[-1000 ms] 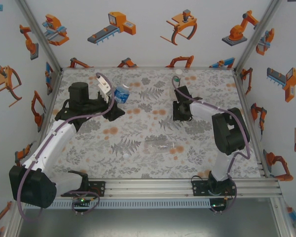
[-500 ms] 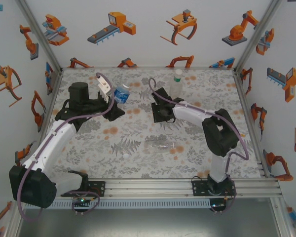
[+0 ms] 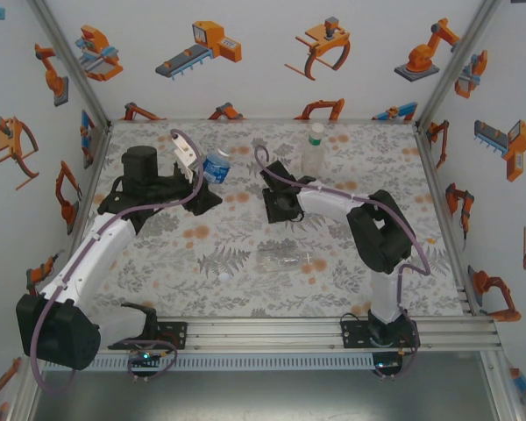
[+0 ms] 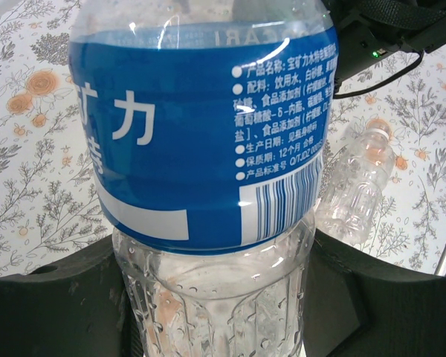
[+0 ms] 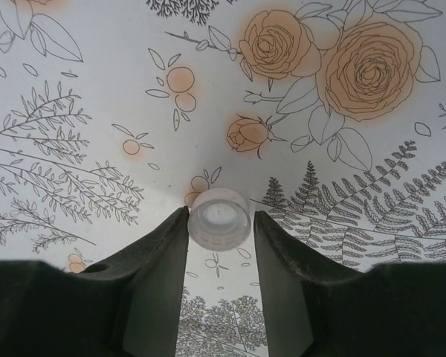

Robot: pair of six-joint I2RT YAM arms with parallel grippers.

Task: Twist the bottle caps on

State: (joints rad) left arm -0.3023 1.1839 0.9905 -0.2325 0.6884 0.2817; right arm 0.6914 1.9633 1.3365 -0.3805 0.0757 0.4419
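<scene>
- Left gripper [image 4: 215, 260]: fingers clamped on blue bottle [image 4: 208, 134], at the mat's [image 3: 245, 298] left rear.
- Right gripper [image 5: 220, 230]: mid-mat, near the blue bottle. Fingers [image 5: 163, 260] pinch a white cap [image 5: 219, 216] by its sides.
- Clear bottle [image 3: 289, 259]: lies on its side, nearer the front.
- Pale bottle [image 3: 313, 153]: upright at the back, green cap [image 3: 316, 129] on its neck.

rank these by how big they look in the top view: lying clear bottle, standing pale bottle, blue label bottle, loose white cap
lying clear bottle
standing pale bottle
blue label bottle, part hidden in the left gripper, so unsure against the standing one
loose white cap, clearly smallest
</scene>
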